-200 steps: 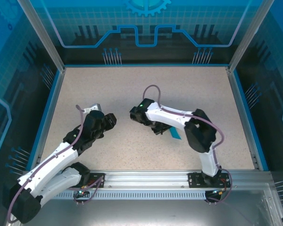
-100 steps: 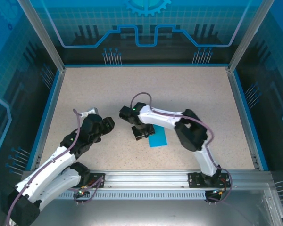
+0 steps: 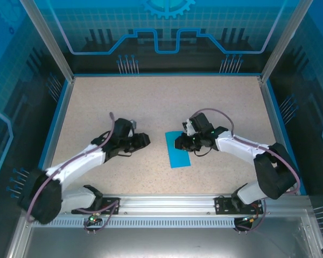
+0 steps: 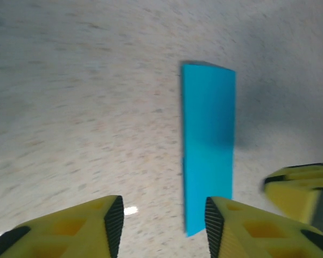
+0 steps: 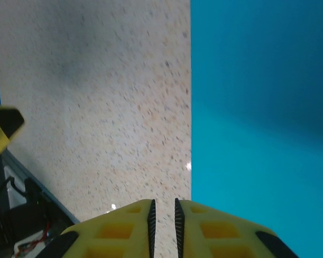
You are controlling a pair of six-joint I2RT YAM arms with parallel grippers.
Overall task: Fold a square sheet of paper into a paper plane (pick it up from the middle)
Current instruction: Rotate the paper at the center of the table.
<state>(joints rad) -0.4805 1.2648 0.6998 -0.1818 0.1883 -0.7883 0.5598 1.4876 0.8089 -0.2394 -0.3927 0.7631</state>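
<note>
The square sheet of paper (image 3: 176, 156) lies flat on the speckled worktop (image 3: 151, 102), a little near of centre, between the two arms; from above it reads as a narrow upright strip, slightly tilted, so it looks folded, though I can't make out any crease or layers. The left tool (image 3: 144, 141) sits just to the left of the strip, apart from it; its wrist view shows the yellow fingers (image 4: 81, 228) spread wide with bare worktop between them, and the paper (image 4: 209, 145) ahead, its near end cut off behind the right-hand finger. At that view's right edge is a blurred yellow finger of the other arm. The right tool (image 3: 178, 144) hangs over the strip's upper right edge and hides that part from above; in its own view the tips (image 5: 163, 228) are drawn almost together, leaving a thin slit with nothing visible in it; they line up with the paper's long edge; whether they touch the sheet I can't tell.
</note>
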